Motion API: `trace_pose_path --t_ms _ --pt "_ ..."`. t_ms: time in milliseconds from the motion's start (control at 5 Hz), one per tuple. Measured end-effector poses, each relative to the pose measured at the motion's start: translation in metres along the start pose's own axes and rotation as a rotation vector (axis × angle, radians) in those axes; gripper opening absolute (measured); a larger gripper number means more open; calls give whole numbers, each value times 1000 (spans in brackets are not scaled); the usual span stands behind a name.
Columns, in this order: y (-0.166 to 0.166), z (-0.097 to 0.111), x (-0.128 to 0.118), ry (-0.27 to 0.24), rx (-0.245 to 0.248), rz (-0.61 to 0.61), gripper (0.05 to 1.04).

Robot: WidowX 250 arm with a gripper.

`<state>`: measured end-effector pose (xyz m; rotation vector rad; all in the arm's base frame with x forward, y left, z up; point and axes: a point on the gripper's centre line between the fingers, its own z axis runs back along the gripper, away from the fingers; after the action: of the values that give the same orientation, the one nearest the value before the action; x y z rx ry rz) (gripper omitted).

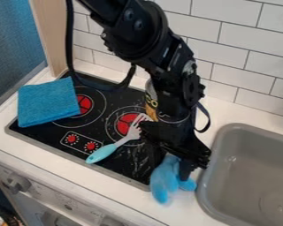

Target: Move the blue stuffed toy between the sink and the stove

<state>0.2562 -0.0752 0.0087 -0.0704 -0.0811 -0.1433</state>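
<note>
Knobbed panel (pixel 67 204); white counter (pixel 120 191) with stove (pixel 46 136), sink (pixel 250 165); tiled wall (pixel 244 53) behind.

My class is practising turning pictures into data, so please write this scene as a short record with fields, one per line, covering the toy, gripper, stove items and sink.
toy: blue stuffed toy, between stove and sink, partly hidden by the gripper
gripper: black gripper, at the toy
utensil: fork with light blue handle, lying on the stove
cloth: folded blue cloth, over the stove's left side
container: yellow-labelled item, partly behind the arm
sink: grey, right of the stove
</note>
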Motion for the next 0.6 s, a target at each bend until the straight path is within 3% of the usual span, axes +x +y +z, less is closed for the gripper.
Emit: trace_pose_path --t_ms 200,600 --pt "7 7 1 -6 1 21 1007" --pt "13 51 8 -80 -44 65 1000"
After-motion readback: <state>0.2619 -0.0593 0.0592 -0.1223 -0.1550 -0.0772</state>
